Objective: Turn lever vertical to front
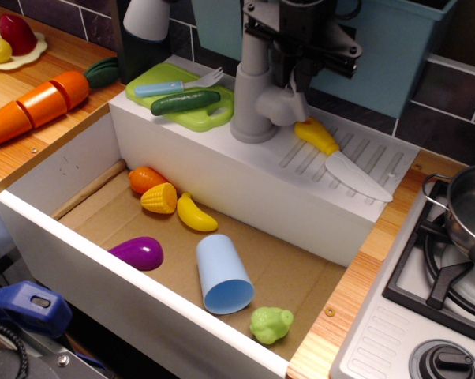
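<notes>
One cucumber (pixel 185 102) lies on the green board (pixel 182 101) at the left; next the grey tap (pixel 253 87), where the black gripper (pixel 299 79) covers the upright lever (pixel 299 88), jaws unclear; a knife (pixel 342 159) lies at the right

Single view only, nothing shared. Mounted high at the front-right, angled down across the toy sink (pixel 80 170) toward the tiled back wall (pixel 450 87). Medium range: takes in the sink, tap column (pixel 252 87), hob (pixel 439 276) at right, gripper (pixel 299 59) cropped at top.
</notes>
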